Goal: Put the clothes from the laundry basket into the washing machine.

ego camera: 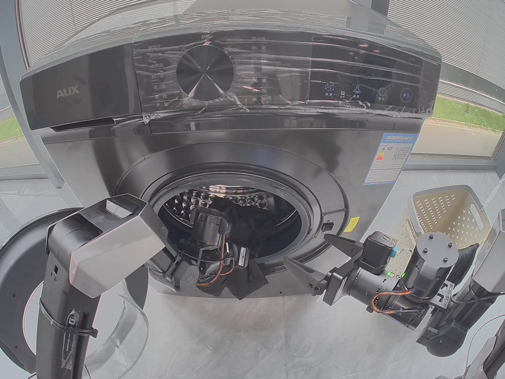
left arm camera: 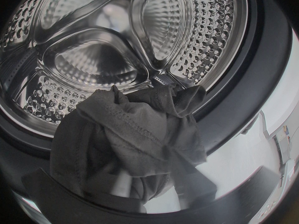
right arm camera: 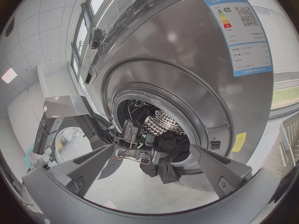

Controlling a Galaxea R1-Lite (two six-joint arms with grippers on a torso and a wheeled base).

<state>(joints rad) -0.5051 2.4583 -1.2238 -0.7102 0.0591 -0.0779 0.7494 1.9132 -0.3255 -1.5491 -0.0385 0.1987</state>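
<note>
The washing machine [ego camera: 252,148] stands with its round door swung open and its steel drum [left arm camera: 93,56] bare at the back. A dark grey garment [left arm camera: 134,131] lies bunched on the drum's front rim, one end hanging outside over the lip [ego camera: 247,285] [right arm camera: 168,168]. My left gripper [ego camera: 251,267] [left arm camera: 116,184] is at the drum mouth, open, its fingers either side of the bunch. My right gripper [ego camera: 307,249] [right arm camera: 151,148] hangs open and holds nothing, in front of the machine's lower right. The cream laundry basket [ego camera: 447,206] [right arm camera: 289,134] stands to the right, partly behind the right arm.
The open door [ego camera: 21,269] with its glass bowl [ego camera: 105,332] stands out to the left of the drum, behind the left arm. Pale floor [ego camera: 236,338] stretches in front of the machine. Windows line the wall behind it.
</note>
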